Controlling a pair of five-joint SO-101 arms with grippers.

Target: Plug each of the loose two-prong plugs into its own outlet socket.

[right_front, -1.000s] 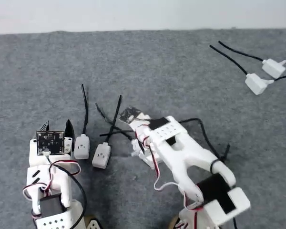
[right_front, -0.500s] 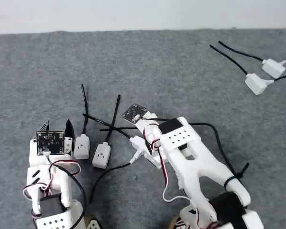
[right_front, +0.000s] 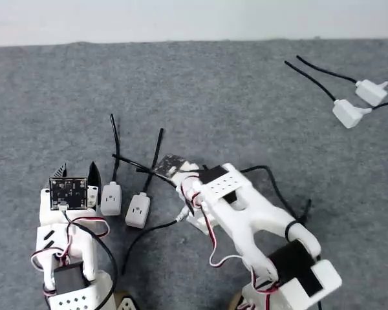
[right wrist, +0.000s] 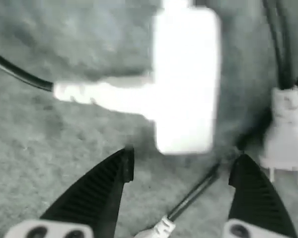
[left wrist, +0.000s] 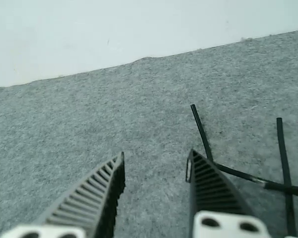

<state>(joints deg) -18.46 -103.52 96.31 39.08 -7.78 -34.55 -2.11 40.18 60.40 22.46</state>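
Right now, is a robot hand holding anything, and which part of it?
Nothing is held. The left hand is open above the mat, and the right hand is open, with a white block lying beyond it.

The right gripper (right wrist: 183, 162) holds its black ridged jaws apart over the grey felt table (right wrist: 49, 148). A white boxy outlet socket (right wrist: 186, 79) lies at twelve o'clock, and a small white two-prong plug (right wrist: 286, 139) at two.

counter (right_front: 246, 90): grey, felt-like covering, spans the high view edge to edge | wall (right_front: 181, 19): plain white, meets the counter along its far edge
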